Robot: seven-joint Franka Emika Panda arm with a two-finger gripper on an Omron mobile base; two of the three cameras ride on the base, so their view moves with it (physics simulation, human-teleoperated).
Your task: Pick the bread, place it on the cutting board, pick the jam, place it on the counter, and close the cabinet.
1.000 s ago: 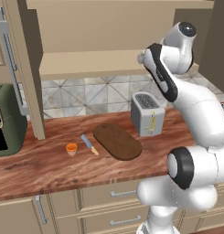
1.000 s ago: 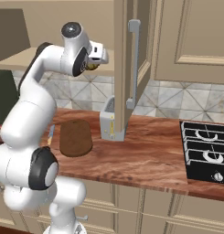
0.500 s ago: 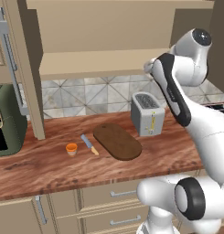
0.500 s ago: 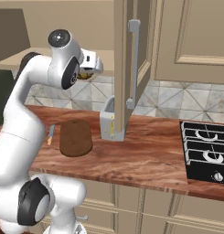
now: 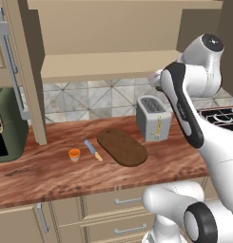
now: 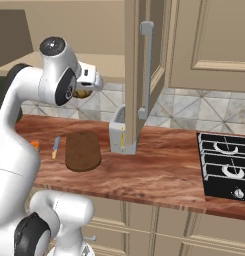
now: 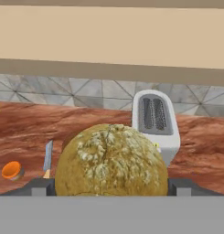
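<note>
Olive-brown and crackled with pale yellow flecks, the bread [image 7: 111, 161] sits round and bun-like right in front of my hand camera, and I read the gripper [image 7: 111, 189] as closed on it: a dark finger tip presses each flank, and the grey band cuts off its underside. From the right base view I see only a sliver of the bread [image 6: 83, 93] under the white wrist, held high above the counter [image 6: 159, 170] at about cabinet-shelf height; in the left base view the arm covers it, so I cannot place it there.

Below, the cutting board [image 5: 121, 146] lies flat and bare on the worktop, dark oval wood. Just left of it rests a small knife [image 5: 92, 149] with a blue blade and yellow handle, and beyond that the tiny orange jam [image 5: 74, 154] stands on the counter.

I can read no writing anywhere. The silver toaster [image 5: 153, 117] carries a yellow strip on its front, too small to make out. The cabinet [image 5: 103, 42] stands open, its door [image 6: 140, 65] with the grey bar handle swung out. A green appliance [image 5: 8, 124] is cut off at the left edge, and a black hob [image 6: 226, 165] at the right.
</note>
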